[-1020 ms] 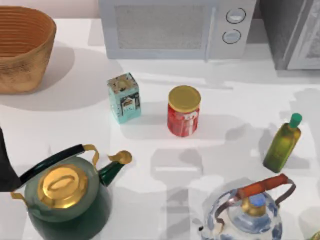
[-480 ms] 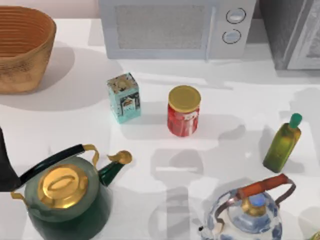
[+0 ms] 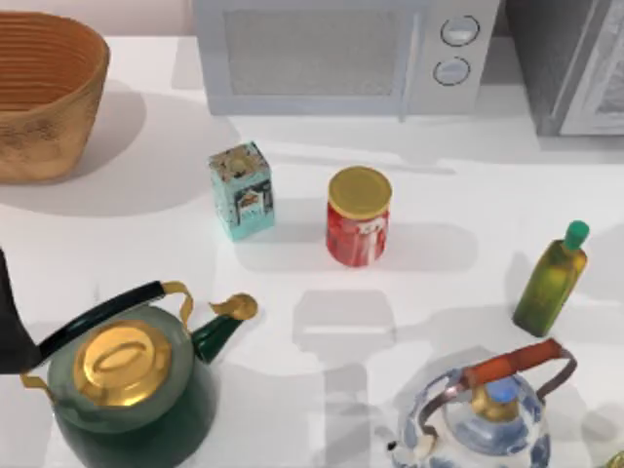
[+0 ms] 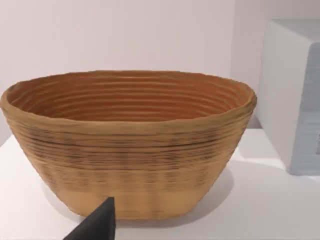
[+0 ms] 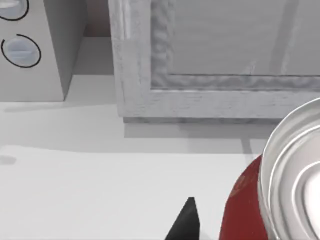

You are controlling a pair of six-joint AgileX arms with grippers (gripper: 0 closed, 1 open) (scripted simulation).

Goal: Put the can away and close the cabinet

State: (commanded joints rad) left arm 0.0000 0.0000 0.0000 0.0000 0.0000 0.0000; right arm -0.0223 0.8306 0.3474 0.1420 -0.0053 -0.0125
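Near, right side: the right gripper (image 5: 187, 222) shows as one dark tip just beside the can (image 5: 250, 200). The can is red-walled with a silvery rimmed top, tipped over with its long axis far from vertical. How wide this gripper stands, and whether it has hold of the can, cannot be told. Near, left side: the left gripper (image 4: 97, 225) is parked facing a woven basket (image 4: 130, 150), its opening likewise not discernible. Mid-table: a green kettle (image 3: 127, 375), a patterned teapot (image 3: 483, 414), an oil bottle (image 3: 553, 280), a teal carton (image 3: 242, 190) and a red gold-lidded tin (image 3: 358, 216). Far: the white microwave (image 3: 341, 54), and to its right the cabinet (image 5: 135, 75) with its pale framed door. The can lies between the right gripper and the cabinet front, so the stowing move likely belongs to the right arm, carrying the can farther back.
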